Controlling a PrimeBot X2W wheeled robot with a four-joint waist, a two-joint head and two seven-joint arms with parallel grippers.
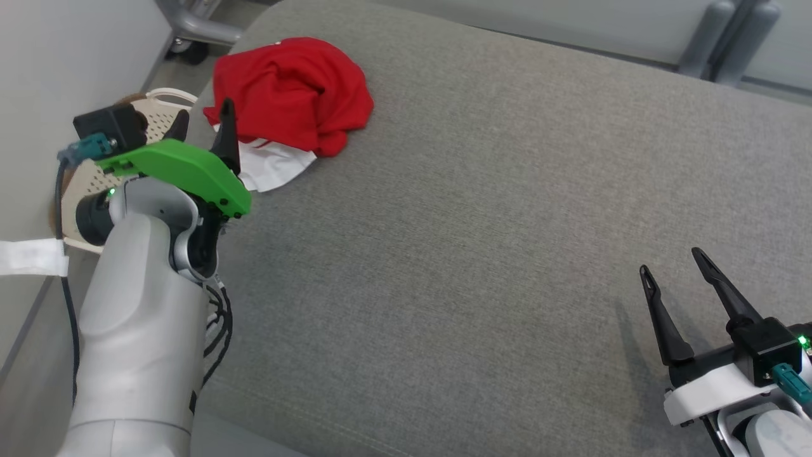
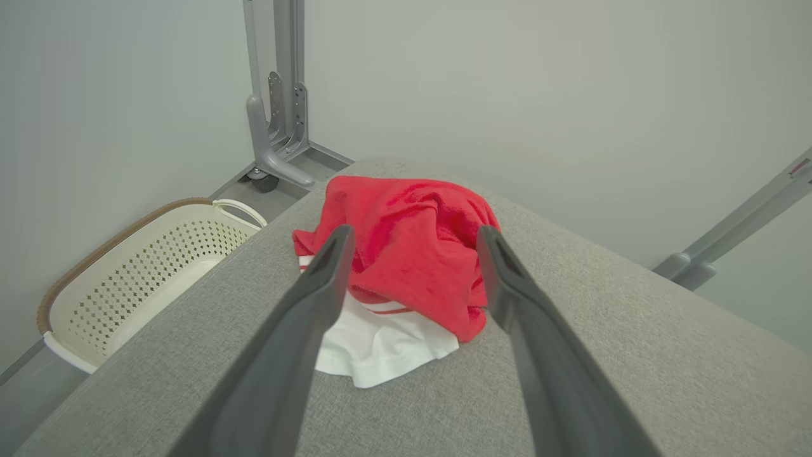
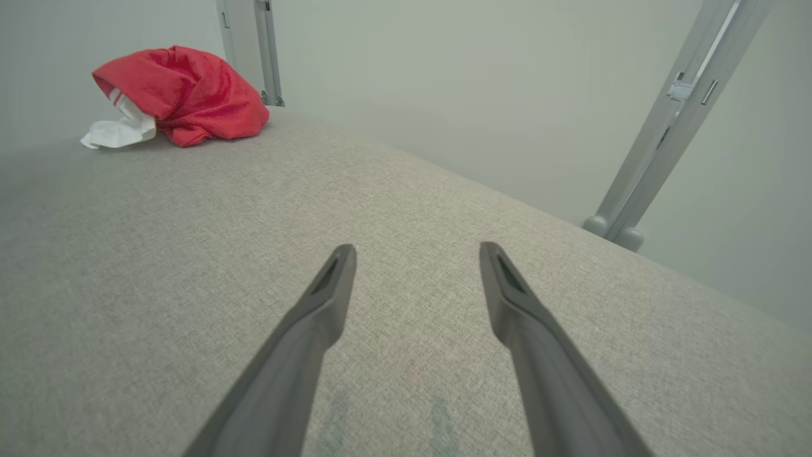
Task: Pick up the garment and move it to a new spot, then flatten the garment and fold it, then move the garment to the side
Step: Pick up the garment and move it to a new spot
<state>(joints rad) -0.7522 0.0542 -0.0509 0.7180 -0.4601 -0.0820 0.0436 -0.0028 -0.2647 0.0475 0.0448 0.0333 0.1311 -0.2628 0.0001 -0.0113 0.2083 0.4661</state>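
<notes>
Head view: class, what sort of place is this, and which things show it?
Probably an indoor laundry-folding test area: a crumpled red-and-white garment lies on a grey fabric-covered surface, and a perforated laundry basket stands beside it, lower down.

garment (image 1: 292, 89) on cushion (image 1: 476, 254) — far left, basket (image 2: 146, 279) beside

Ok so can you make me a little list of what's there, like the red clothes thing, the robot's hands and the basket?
garment: red and white, crumpled in a heap at the far left corner of the grey cushion
left gripper: open, pointing at the garment from close by, holding nothing
right gripper: open, over bare cushion at the near right, holding nothing
basket: cream with little holes, on the floor beside the cushion's left edge
folding: not yet begun
</notes>
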